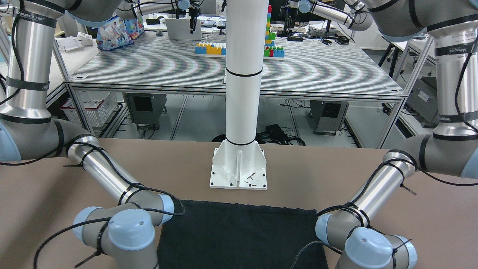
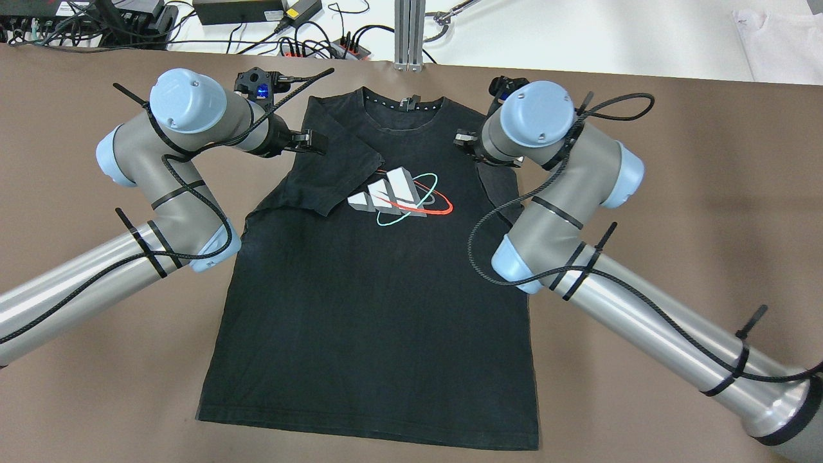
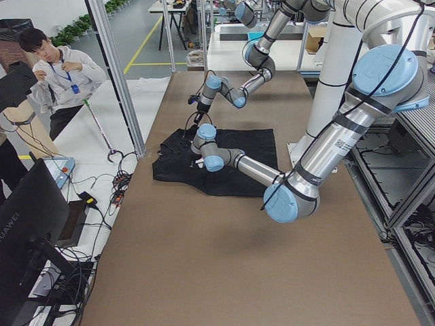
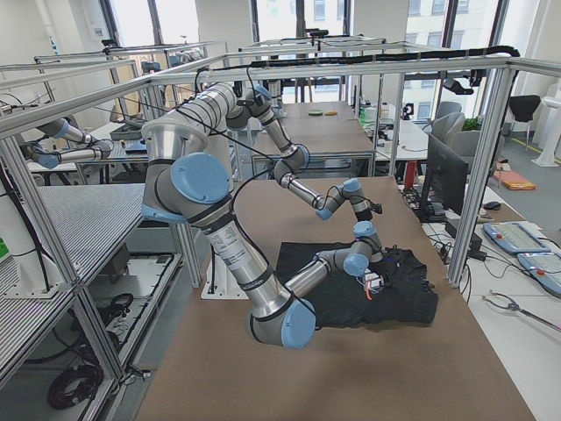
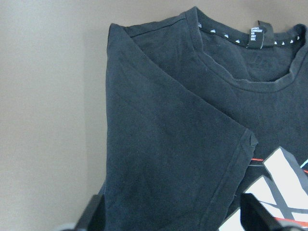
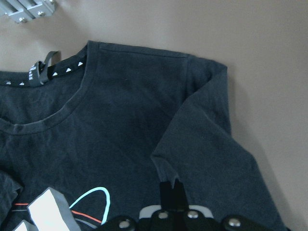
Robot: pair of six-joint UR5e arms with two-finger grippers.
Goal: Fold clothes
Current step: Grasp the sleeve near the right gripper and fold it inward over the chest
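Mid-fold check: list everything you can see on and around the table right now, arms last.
T-shirt: one, black with chest logo, flat on the table, both sleeves folded inward.
Table: one, brown, under the T-shirt.
Post: one, white, bolted at the robot's side.
Toy blocks: several, multicoloured, on the grey bench behind.
Person: one, light top, standing beside the table.
Left gripper: open, over its near sleeve.
Right gripper: shut on the other sleeve's hem.

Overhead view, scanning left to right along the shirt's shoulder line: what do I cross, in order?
left arm's wrist joint → left gripper → collar of the black T-shirt → right gripper → right arm's wrist joint
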